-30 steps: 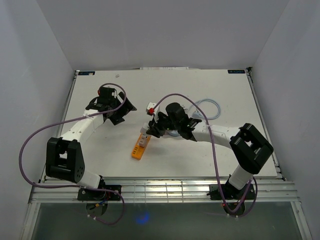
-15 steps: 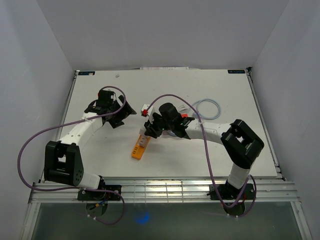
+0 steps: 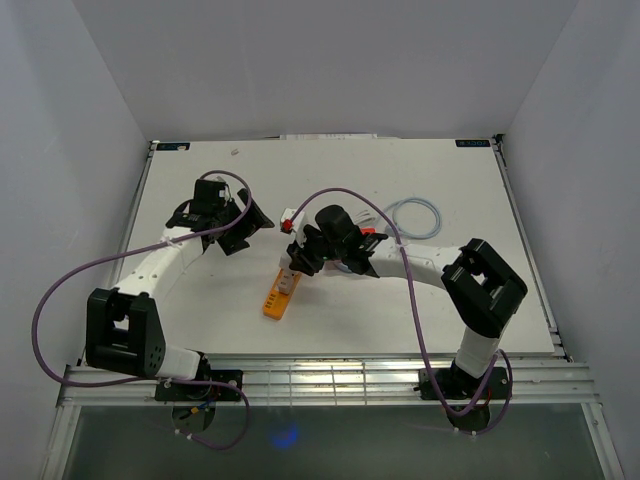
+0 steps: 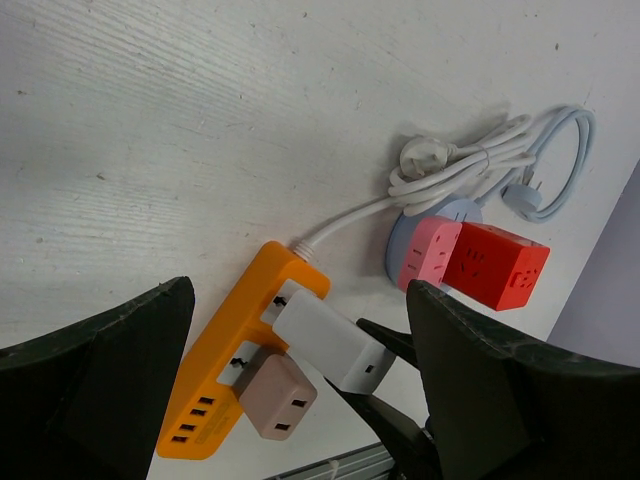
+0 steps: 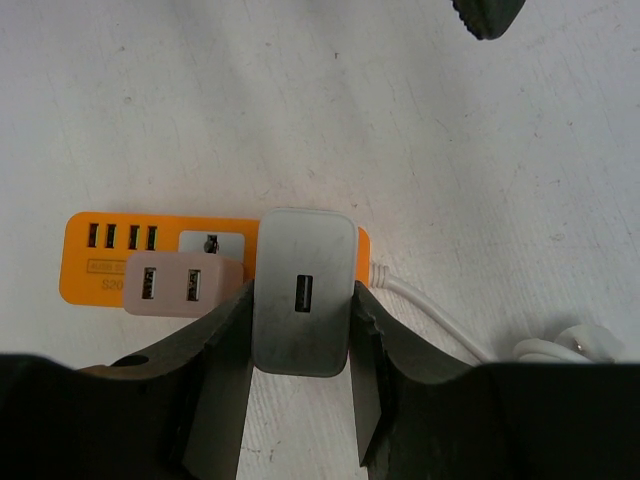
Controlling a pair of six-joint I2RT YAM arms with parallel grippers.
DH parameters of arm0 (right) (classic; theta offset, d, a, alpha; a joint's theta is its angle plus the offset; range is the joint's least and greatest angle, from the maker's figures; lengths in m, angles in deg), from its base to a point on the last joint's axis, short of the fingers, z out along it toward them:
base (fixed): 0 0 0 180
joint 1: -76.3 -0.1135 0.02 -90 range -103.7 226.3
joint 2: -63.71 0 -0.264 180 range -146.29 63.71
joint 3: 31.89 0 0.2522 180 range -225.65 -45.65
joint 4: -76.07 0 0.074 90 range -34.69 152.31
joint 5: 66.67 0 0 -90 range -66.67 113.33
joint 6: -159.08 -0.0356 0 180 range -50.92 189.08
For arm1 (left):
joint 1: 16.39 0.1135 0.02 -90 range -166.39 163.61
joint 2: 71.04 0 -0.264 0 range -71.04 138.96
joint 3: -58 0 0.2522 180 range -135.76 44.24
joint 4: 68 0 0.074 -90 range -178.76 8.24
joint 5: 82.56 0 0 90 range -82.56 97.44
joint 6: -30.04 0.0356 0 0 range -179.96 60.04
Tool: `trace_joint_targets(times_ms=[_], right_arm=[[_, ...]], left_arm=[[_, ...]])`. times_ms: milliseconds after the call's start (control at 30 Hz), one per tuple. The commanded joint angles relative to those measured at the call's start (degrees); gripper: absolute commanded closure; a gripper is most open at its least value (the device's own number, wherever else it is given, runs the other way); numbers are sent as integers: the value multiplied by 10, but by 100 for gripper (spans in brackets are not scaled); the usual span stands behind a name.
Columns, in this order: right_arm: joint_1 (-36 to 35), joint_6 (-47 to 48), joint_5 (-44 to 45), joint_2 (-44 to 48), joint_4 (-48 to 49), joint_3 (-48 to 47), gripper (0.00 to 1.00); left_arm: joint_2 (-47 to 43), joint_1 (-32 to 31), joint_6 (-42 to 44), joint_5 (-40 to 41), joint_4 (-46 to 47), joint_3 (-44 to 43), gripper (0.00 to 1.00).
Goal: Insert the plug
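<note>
An orange power strip (image 3: 276,297) lies mid-table; it also shows in the left wrist view (image 4: 225,370) and the right wrist view (image 5: 100,260). A beige plug (image 5: 175,285) sits in one socket. My right gripper (image 5: 300,330) is shut on a white USB charger plug (image 5: 303,290), held over the strip's cord end; the plug also shows in the left wrist view (image 4: 330,340). I cannot tell whether its prongs are seated. My left gripper (image 3: 240,222) hovers to the far left of the strip, open and empty.
A coiled white cord with a plug (image 4: 470,160), a round pale-blue hub (image 4: 400,250), a pink cube (image 4: 430,255) and a red cube socket (image 4: 495,265) lie right of the strip. The strip's white cord (image 5: 420,300) trails right. Walls enclose the table.
My right gripper has come down slightly with the white plug over the strip's cord end. My left arm has drawn in slightly, its gripper staying near the same spot.
</note>
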Motion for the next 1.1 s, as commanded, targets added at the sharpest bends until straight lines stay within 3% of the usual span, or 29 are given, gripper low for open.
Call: trace_joint_targets(times_ms=[0,533,1067], right_arm=[[-3,17,12,-3,-3,-28,92],[-3,30,15,-15,-51,-55,92],[-17,45,48,-87,-120,-116,92]], left_arm=[[-29,3,11,-13,0,4,2],[-51,2,20,-45,0,14,2],[-76,3,34,-48,-11,44,2]])
